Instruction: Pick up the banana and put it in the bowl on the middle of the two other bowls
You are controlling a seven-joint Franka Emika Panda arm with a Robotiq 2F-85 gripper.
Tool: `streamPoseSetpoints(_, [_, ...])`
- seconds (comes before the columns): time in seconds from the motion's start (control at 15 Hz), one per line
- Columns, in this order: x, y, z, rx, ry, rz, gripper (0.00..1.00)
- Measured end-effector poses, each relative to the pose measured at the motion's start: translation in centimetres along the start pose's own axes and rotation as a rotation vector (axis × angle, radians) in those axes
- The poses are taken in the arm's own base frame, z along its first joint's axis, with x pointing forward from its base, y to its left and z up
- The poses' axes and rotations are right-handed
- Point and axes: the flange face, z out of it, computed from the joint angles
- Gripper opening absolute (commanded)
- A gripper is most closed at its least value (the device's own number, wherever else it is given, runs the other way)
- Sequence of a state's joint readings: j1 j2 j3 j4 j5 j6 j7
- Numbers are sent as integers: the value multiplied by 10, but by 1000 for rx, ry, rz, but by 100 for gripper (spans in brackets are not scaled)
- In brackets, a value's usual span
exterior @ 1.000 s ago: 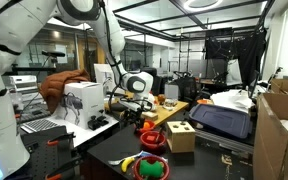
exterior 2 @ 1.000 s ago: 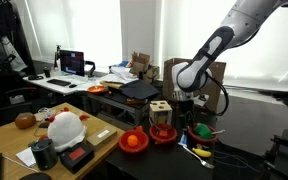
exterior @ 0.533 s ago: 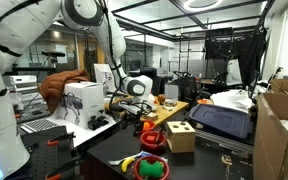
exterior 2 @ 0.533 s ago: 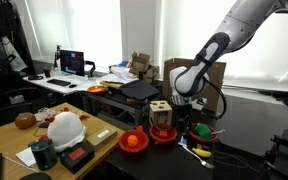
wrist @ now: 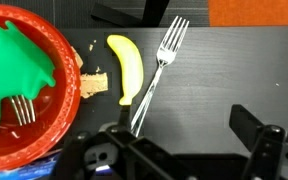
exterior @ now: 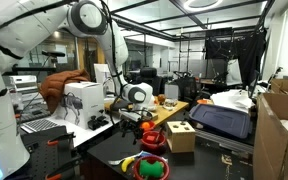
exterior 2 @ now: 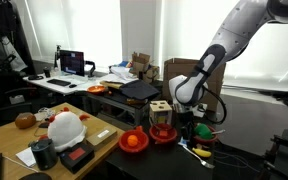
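Step in hand: approach, pre-grasp. Nothing lifted yet.

Wrist view, from 6 o'clock outward:
- Gripper [wrist: 174,150] at the bottom edge, fingers spread wide, nothing between them. Fingertips are inside the frame.
- Banana [wrist: 125,68] lies flat on the dark tabletop [wrist: 224,80], toward 11 o'clock from the gripper, long axis running roughly 12 to 6.
- Fork [wrist: 160,70] just beside the banana on its 3 o'clock side, tines toward 12. Handle runs down close to the banana's lower tip; cannot tell if they touch.
- Small brown scrap [wrist: 92,84] at the banana's 9 o'clock, against the rim of the bowl showing green [wrist: 69,95]. That bowl is cut off at the left edge.

Next move, as judged: shift toward 11 o'clock until the banana sits centred between the fingers, descend, close across its short width. One finger must go down between banana and fork, so there is a risk of catching the fork.

Exterior views:
- Gripper [exterior 2: 191,118] hangs low over the table, at about 3 o'clock from the middle bowl [exterior 2: 164,135]. Orange-red bowl [exterior 2: 133,142] sits at that bowl's 9 o'clock.
- Banana small but visible here.
- Middle bowl not in the wrist view.
- In an exterior view the gripper [exterior: 134,120] is dark against clutter; finger spread unreadable there.
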State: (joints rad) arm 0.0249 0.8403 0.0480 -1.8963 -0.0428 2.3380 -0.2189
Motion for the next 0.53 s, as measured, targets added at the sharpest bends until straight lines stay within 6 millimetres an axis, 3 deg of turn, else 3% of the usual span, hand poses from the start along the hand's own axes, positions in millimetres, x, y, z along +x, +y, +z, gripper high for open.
streamPoseSetpoints(0.53, [1, 16, 34, 13, -87, 49, 100])
